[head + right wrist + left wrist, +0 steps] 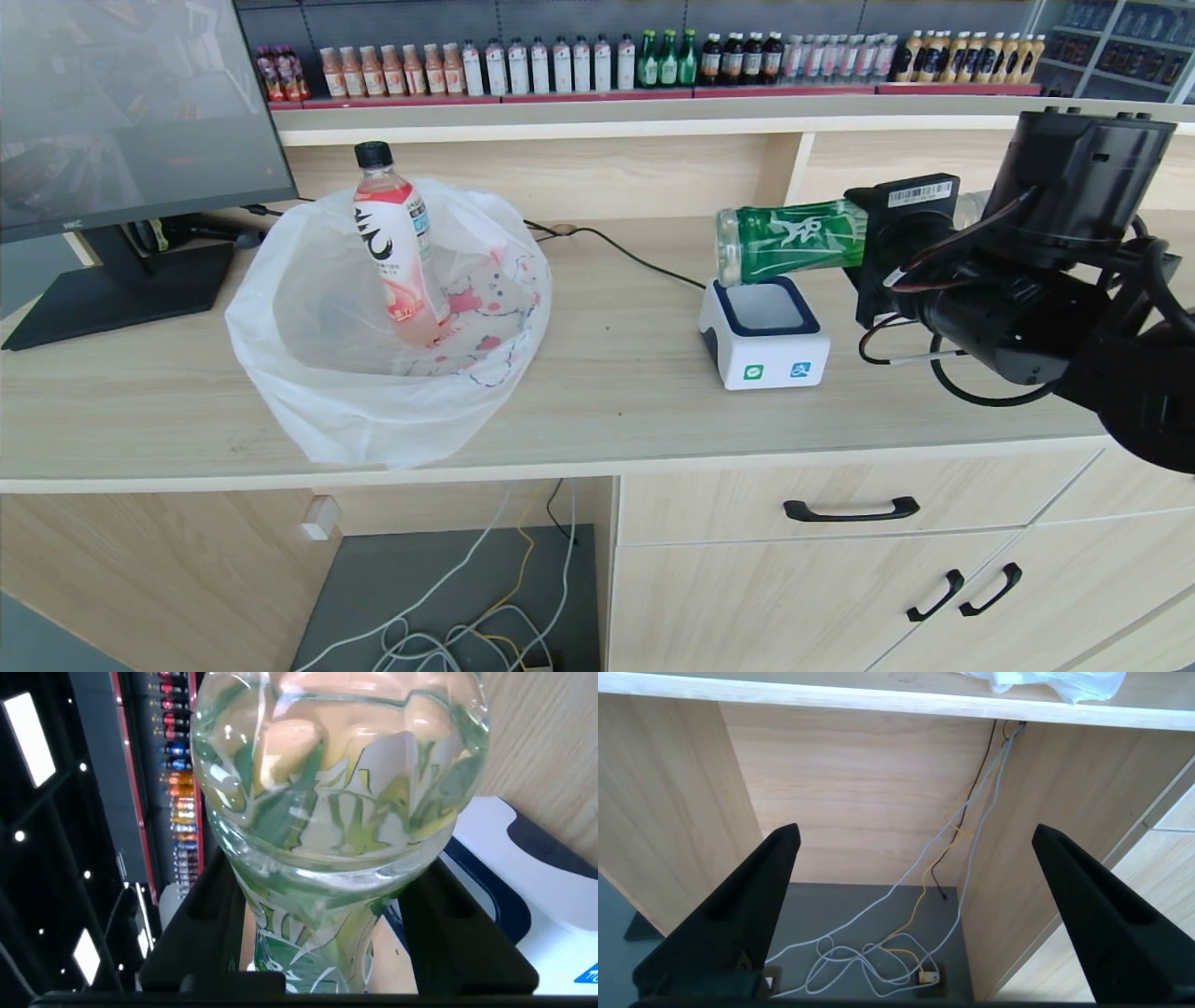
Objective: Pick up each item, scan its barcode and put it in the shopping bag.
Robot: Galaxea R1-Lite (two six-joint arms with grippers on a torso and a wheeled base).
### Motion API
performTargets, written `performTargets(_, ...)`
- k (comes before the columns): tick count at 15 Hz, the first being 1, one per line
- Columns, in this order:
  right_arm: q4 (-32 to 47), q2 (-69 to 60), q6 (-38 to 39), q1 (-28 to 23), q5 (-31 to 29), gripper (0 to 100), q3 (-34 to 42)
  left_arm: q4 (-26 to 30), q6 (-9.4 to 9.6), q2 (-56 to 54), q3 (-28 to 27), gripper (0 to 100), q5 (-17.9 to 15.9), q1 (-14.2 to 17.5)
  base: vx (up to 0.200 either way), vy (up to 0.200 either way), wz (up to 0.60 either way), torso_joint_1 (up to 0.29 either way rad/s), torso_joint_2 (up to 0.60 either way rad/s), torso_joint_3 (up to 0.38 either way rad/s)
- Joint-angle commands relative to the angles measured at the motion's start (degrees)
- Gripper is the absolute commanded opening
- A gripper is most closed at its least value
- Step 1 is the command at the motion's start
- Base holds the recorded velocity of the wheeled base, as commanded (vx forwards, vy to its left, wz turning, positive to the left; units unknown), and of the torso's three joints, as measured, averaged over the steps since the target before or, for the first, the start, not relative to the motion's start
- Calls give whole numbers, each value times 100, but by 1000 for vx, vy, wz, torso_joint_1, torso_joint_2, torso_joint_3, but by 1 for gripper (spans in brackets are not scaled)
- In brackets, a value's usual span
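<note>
Slippage looked the likeliest trouble. The green bottle point(789, 243) lay horizontal in the air, gripped well away from its base, and that base jutted out just above the scanner point(764, 334). A loose hold could have let it droop or drop onto the scanner's window. A missed read seemed possible too, if the barcode faced away from the window. The code itself could not be made out.

Nearest, below the counter point(607, 401), the left gripper point(915, 840) had its fingers spread wide with nothing between them, facing loose cables point(878, 952) on the floor.

On the counter, the right gripper point(873, 241) had its fingers closed against both sides of the green bottle, clamping it firmly as far as could be seen. The shopping bag point(308, 373) sat well apart from the scanner, toward the robot's left. Its mouth was open and a pink bottle point(397, 252) leaned inside. Farther back stood a monitor point(131, 103), and beyond it a shelf of bottles point(607, 61).
</note>
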State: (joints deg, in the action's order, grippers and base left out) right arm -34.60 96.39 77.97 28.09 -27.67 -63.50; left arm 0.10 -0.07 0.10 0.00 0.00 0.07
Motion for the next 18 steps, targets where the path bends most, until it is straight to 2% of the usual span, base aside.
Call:
performTargets(1, -21, -191, -256, 127, 7, 0, -22, -1, -1, -1, 0, 100, 0, 1, 0, 0, 0, 0, 0, 0)
performTargets(3, -21, -393, -739, 329, 51, 0, -31, -1, -1, -1, 0, 100, 0, 1, 0, 0, 0, 0, 0, 0)
performTargets(6, -355, -542, -2005, 619, 60, 0, -4, -1, -1, -1, 0, 100, 0, 1, 0, 0, 0, 0, 0, 0)
performTargets(7, -935, -516, -2770, 654, 157, 0, 40, -1, -1, -1, 0, 100, 0, 1, 0, 0, 0, 0, 0, 0)
performTargets(9, -1392, -534, -3798, 707, 385, 0, 294, -1, -1, -1, 0, 100, 0, 1, 0, 0, 0, 0, 0, 0)
performTargets(10, -1875, -578, -4739, 927, 544, 0, 584, -1, -1, -1, 0, 100, 0, 1, 0, 0, 0, 0, 0, 0)
performTargets(12, -2754, -551, -6013, 1217, 807, 0, 1050, -1, -1, -1, 0, 100, 0, 1, 0, 0, 0, 0, 0, 0)
performTargets(15, -3642, -534, -7446, 1278, 1546, 0, 1674, -1, 7, -1, 0, 100, 0, -7, 0, 0, 0, 0, 0, 0)
performTargets(18, -3976, -560, -8237, 1278, 1651, 0, 1806, -1, -1, -1, 0, 100, 0, -7, 0, 0, 0, 0, 0, 0)
